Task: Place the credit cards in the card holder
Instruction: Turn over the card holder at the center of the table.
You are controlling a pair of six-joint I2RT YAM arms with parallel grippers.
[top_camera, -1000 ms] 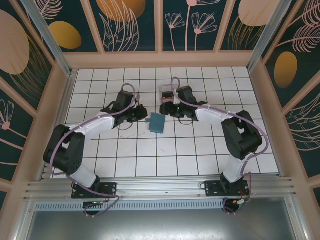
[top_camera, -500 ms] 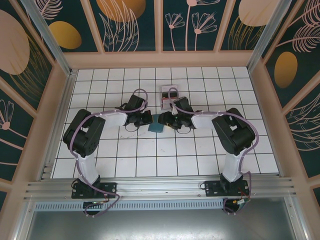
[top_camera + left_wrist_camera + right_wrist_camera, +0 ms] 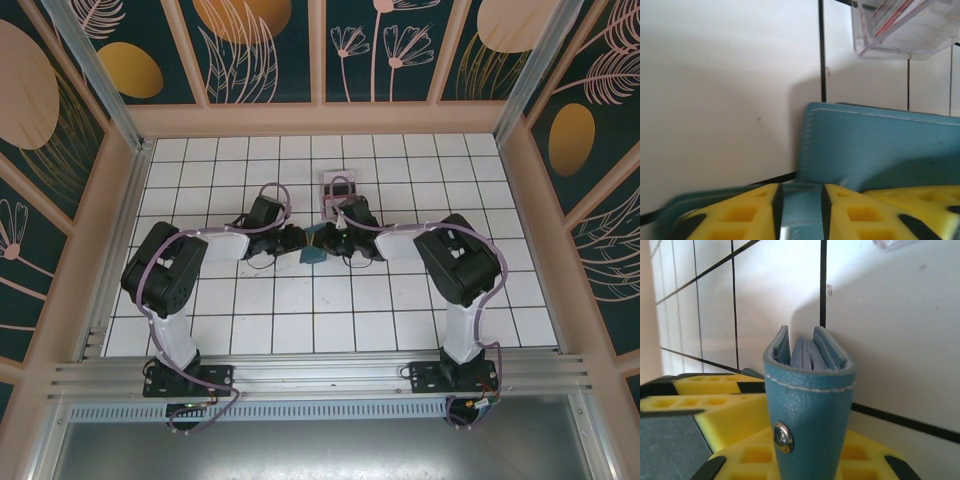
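Observation:
The teal-blue card holder (image 3: 316, 246) sits mid-table between both grippers. In the right wrist view it stands on edge, slightly spread, the card holder (image 3: 807, 405) showing its snap button and pale blue pockets, with my right gripper (image 3: 807, 462) shut on its lower part. In the left wrist view a teal flap of the card holder (image 3: 880, 150) fills the gap between the yellow fingers of my left gripper (image 3: 800, 212), which is partly open. Red-edged credit cards (image 3: 895, 15) lie in a clear tray (image 3: 920, 45) just beyond. From above, left gripper (image 3: 302, 240) and right gripper (image 3: 332, 241) nearly touch.
The clear tray (image 3: 338, 189) stands one tile behind the grippers. White tiled floor (image 3: 300, 300) stretches toward the arm bases. Wooden walls (image 3: 120, 200) fence the table on three sides.
Both grippers have closed in on the card holder from either side. It lay flat between them a second ago; now it is held on edge and mostly covered from above.

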